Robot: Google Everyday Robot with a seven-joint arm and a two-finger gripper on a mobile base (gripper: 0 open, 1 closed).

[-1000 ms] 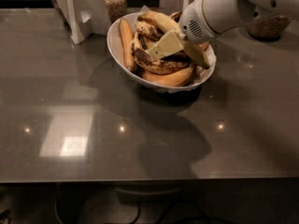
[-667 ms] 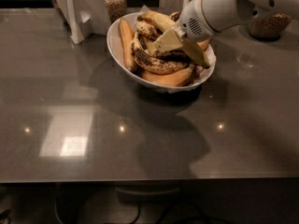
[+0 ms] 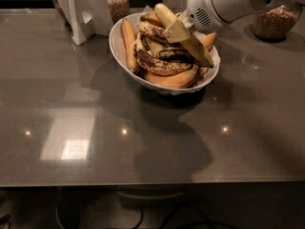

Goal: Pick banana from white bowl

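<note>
Nothing readable is showing: no text, label, brand or number, as far as this dim view allows. The hand [image 3: 188, 40] is hanging over the white bowl [image 3: 115, 45] on the desk [image 3: 143, 142].

One camera looks down across the table [image 3: 143, 142] from its near edge, gripper [image 3: 190, 42] over the white bowl [image 3: 116, 49].

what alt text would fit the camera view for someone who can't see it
The robot's gripper hangs over a wide round white bowl heaped with spotted bananas, right by a long pale yellow-green banana on top. The bowl sits on a glossy grey table.
</note>
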